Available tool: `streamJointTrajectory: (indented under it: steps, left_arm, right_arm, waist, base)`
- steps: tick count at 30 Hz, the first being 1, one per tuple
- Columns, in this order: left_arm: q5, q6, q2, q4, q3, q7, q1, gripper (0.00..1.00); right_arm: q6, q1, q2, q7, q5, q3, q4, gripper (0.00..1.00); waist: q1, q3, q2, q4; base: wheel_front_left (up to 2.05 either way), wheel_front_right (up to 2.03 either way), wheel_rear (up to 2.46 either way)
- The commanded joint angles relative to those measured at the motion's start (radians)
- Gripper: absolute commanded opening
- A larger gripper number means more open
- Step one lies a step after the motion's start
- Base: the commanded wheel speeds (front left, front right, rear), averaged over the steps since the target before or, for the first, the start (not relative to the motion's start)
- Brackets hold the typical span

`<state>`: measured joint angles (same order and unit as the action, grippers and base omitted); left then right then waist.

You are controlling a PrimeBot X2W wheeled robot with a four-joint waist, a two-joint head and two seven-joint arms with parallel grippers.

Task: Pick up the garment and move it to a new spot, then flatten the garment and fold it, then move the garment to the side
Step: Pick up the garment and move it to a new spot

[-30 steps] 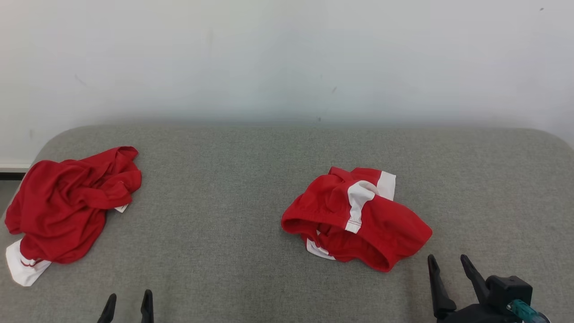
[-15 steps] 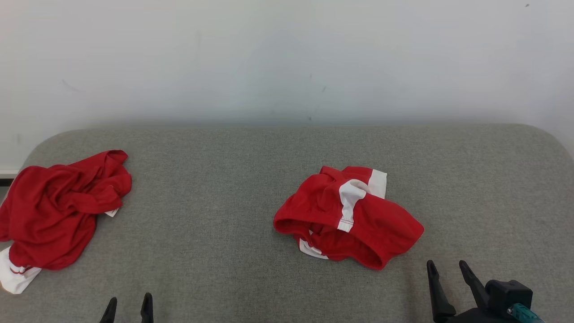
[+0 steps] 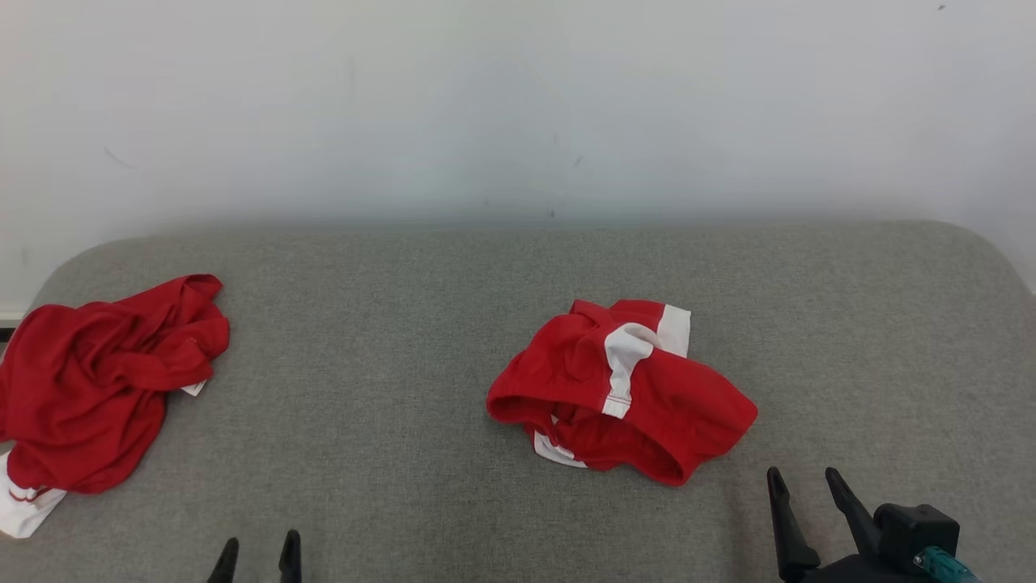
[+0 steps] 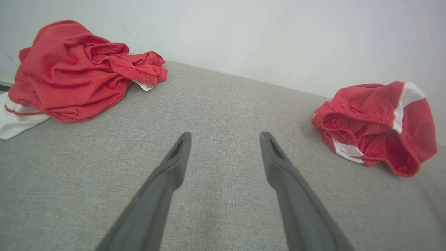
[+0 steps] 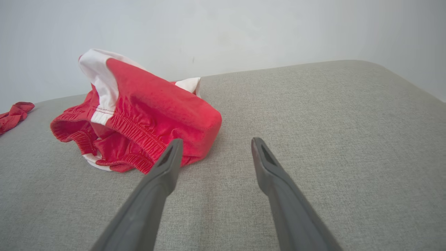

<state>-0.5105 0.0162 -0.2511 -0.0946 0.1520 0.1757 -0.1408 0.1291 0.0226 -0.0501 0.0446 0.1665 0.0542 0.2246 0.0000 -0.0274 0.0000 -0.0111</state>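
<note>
A crumpled red garment (image 3: 688, 405) with white panels and an elastic waistband lies right of the middle of the grey fabric surface (image 3: 388, 308). It also shows in the left wrist view as the red garment (image 4: 369, 104) at the right, and in the right wrist view as the garment (image 5: 156, 97) just ahead and left of the fingers. My right gripper (image 3: 801, 474) stands open near the front edge, a short way right of and nearer than the garment, touching nothing. At the bottom left my left gripper (image 3: 259, 541) is open and empty, well clear of the cloth.
A second red garment (image 3: 89, 389) with a white hem lies bunched at the surface's far left edge. A pale wall (image 3: 518, 105) rises behind the surface. The surface's rounded back right corner (image 3: 987, 251) is near the right side.
The whole head view has slid a little left, so the camera has turned. My left gripper has edged right along the bottom edge. Both garments lie as before.
</note>
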Motion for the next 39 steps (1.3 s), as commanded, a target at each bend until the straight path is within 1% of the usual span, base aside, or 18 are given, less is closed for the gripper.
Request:
streamJointTrajectory:
  steps: [1,6,11,12,13,14,17,18,21,22,23,24,27,30,32,36,38,39]
  left_arm:
    - [-0.014,0.004,0.011,0.002,0.008,-0.009,0.02,1.0]
    - [-0.029,0.038,0.039,-0.006,0.065,-0.059,0.088,1.0]
    - [-0.043,0.071,0.067,-0.066,0.13,-0.122,0.195,1.0]
    - [-0.043,0.071,0.067,-0.066,0.13,-0.122,0.195,1.0]
    - [-0.065,0.081,0.09,-0.095,0.153,-0.141,0.236,1.0]
    - [-0.065,0.081,0.09,-0.095,0.153,-0.141,0.236,1.0]
    - [-0.089,0.094,0.115,-0.14,0.183,-0.174,0.292,1.0]
    - [-0.105,0.097,0.132,-0.167,0.204,-0.186,0.327,1.0]
    - [-0.114,0.103,0.144,-0.203,0.218,-0.187,0.367,1.0]
    - [-0.11,0.099,0.146,-0.217,0.218,-0.181,0.381,1.0]
    - [-0.101,0.082,0.146,-0.237,0.214,-0.179,0.392,1.0]
    - [-0.085,0.073,0.143,-0.253,0.217,-0.18,0.403,1.0]
    - [-0.088,0.04,0.153,-0.296,0.205,-0.173,0.429,1.0]
    - [-0.097,0.012,0.159,-0.334,0.19,-0.167,0.442,1.0]
    - [-0.107,0.003,0.162,-0.348,0.181,-0.163,0.451,1.0]
    - [-0.122,0.007,0.165,-0.365,0.173,-0.151,0.466,1.0]
    - [-0.125,0.005,0.164,-0.364,0.166,-0.136,0.476,0.85]
    - [-0.125,0.004,0.163,-0.365,0.164,-0.132,0.476,0.75]
  right_arm:
    - [0.003,-0.004,0.0,0.006,0.005,-0.001,-0.001,1.0]
    - [0.003,-0.023,0.0,0.004,0.006,-0.014,-0.01,1.0]
    - [0.003,-0.035,-0.001,-0.003,0.003,-0.026,-0.02,1.0]
    - [0.003,-0.035,-0.001,-0.003,0.003,-0.026,-0.02,1.0]
    - [0.003,-0.037,0.0,-0.002,0.001,-0.023,-0.023,1.0]
    - [0.003,-0.037,0.0,-0.002,0.001,-0.023,-0.023,1.0]
    - [0.003,-0.044,0.0,-0.002,0.004,-0.027,-0.027,1.0]
    - [0.003,-0.041,0.0,0.0,0.006,-0.023,-0.03,1.0]
    - [0.003,-0.044,0.0,0.006,0.011,-0.025,-0.026,1.0]
    - [0.003,-0.045,0.0,0.008,0.013,-0.024,-0.024,1.0]
    - [0.003,-0.048,0.0,0.009,0.017,-0.028,-0.023,1.0]
    - [0.003,-0.05,0.0,0.01,0.019,-0.029,-0.023,1.0]
    - [0.003,-0.054,0.0,0.015,0.022,-0.033,-0.018,1.0]
    - [0.003,-0.059,0.0,0.019,0.023,-0.031,-0.014,1.0]
    - [0.003,-0.061,0.0,0.02,0.023,-0.031,-0.012,1.0]
    - [0.003,-0.064,0.0,0.024,0.027,-0.04,-0.007,1.0]
    - [0.003,-0.061,0.0,0.026,0.026,-0.044,-0.003,1.0]
    - [0.003,-0.061,0.0,0.026,0.025,-0.046,-0.001,1.0]
  waist:
    - [0.0,0.003,0.0,-0.01]
    - [0.0,0.017,0.0,-0.072]
    - [0.0,0.04,0.0,-0.178]
    - [0.0,0.04,0.0,-0.178]
    - [0.0,0.051,0.0,-0.224]
    - [0.0,0.051,0.0,-0.224]
    - [0.0,0.071,0.0,-0.296]
    - [0.0,0.082,0.0,-0.335]
    - [0.0,0.099,0.0,-0.387]
    - [0.0,0.103,0.0,-0.401]
    - [0.0,0.107,0.0,-0.414]
    - [0.0,0.112,0.0,-0.423]
    - [0.0,0.121,0.0,-0.443]
    - [0.0,0.126,0.0,-0.449]
    - [0.0,0.129,0.0,-0.449]
    - [0.0,0.132,0.0,-0.439]
    - [0.0,0.131,0.0,-0.432]
    - [0.0,0.13,0.0,-0.429]
  base:
    - [0.0,0.0,0.0]
    - [0.0,0.0,0.0]
    - [0.0,0.0,0.0]
    - [0.0,0.0,0.0]
    - [0.0,0.0,0.0]
    - [0.0,0.0,0.0]
    - [0.0,0.0,0.0]
    - [0.0,0.0,0.0]
    - [0.0,0.0,0.0]
    - [0.0,0.0,0.0]
    - [0.0,0.0,0.0]
    - [0.0,0.0,0.0]
    - [0.0,0.0,0.0]
    - [0.0,0.0,0.0]
    - [0.0,0.0,0.0]
    - [0.0,0.0,0.0]
    - [0.0,0.0,0.0]
    - [0.0,0.0,0.0]
